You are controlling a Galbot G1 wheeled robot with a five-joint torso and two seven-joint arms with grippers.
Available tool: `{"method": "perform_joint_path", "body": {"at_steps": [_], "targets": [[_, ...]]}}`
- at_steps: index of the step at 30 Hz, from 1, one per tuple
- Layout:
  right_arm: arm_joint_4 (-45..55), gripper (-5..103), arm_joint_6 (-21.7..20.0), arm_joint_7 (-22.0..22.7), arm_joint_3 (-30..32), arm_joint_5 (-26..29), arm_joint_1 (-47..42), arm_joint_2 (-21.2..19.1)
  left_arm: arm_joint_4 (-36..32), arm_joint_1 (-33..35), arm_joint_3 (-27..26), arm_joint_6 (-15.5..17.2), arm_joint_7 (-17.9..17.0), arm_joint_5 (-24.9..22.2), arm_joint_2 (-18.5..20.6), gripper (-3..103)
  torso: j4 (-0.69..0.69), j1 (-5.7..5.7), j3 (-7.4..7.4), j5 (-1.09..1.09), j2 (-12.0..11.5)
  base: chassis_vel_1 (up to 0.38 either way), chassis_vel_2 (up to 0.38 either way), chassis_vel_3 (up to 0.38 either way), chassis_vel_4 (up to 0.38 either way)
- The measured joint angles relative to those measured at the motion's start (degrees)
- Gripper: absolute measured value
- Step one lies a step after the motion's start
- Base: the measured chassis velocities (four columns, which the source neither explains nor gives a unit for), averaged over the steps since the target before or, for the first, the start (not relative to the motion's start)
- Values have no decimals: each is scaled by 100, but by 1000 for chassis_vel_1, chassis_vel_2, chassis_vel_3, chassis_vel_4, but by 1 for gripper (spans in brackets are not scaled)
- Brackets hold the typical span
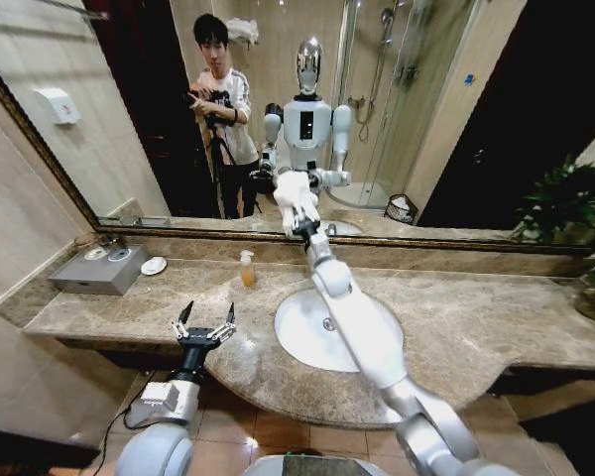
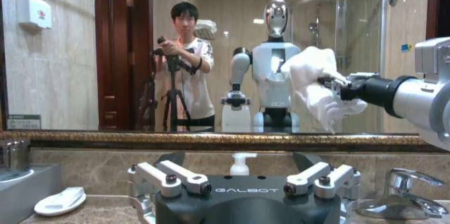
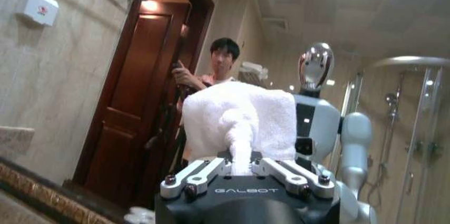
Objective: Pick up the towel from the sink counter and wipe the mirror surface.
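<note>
A white towel [image 1: 294,194] is bunched in my right gripper [image 1: 300,222], which is shut on it at the end of the arm stretched over the basin. The towel [image 3: 239,121] is held up at the lower middle of the mirror [image 1: 426,109]; I cannot tell whether it touches the glass. In the right wrist view the right gripper [image 3: 241,167] pinches a fold of the cloth. From the left wrist view the towel [image 2: 309,84] hangs in front of the mirror [image 2: 84,76]. My left gripper [image 1: 204,323] stands open and empty over the sink counter [image 1: 496,322], near its front edge.
An oval basin [image 1: 307,337] and faucet [image 1: 330,230] lie under the right arm. A soap bottle [image 1: 246,269], a soap dish [image 1: 154,265] and a grey tray [image 1: 99,270] stand at the counter's left. A plant [image 1: 575,208] is at the right. The mirror reflects a person.
</note>
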Motion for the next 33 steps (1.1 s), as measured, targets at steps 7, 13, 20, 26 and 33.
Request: {"method": "perform_joint_path", "body": {"at_steps": [7, 13, 20, 26, 33], "targets": [[387, 9, -339, 114, 24, 321, 693, -49, 0, 0, 0, 0, 0, 0, 0, 100, 2, 1, 0, -1, 0, 0, 0, 0, 0], [567, 9, -398, 120, -61, 283, 412, -85, 0, 0, 0, 0, 0, 0, 0, 100, 0, 0, 0, 1, 0, 0, 0, 0, 0], [463, 9, -132, 81, -123, 70, -375, -203, 0, 0, 0, 0, 2, 0, 0, 100, 3, 1, 1, 2, 0, 0, 0, 0, 0], [2410, 9, -709, 361, -55, 1022, -1478, -1452, 0, -1, -1, 0, -2, 0, 0, 100, 0, 0, -1, 2, 0, 0, 0, 0, 0], [4058, 9, -1075, 757, 683, 1872, -3127, -2518, 0, 0, 0, 0, 3, 0, 0, 100, -2, -2, -2, 0, 2, 0, 0, 0, 0]]}}
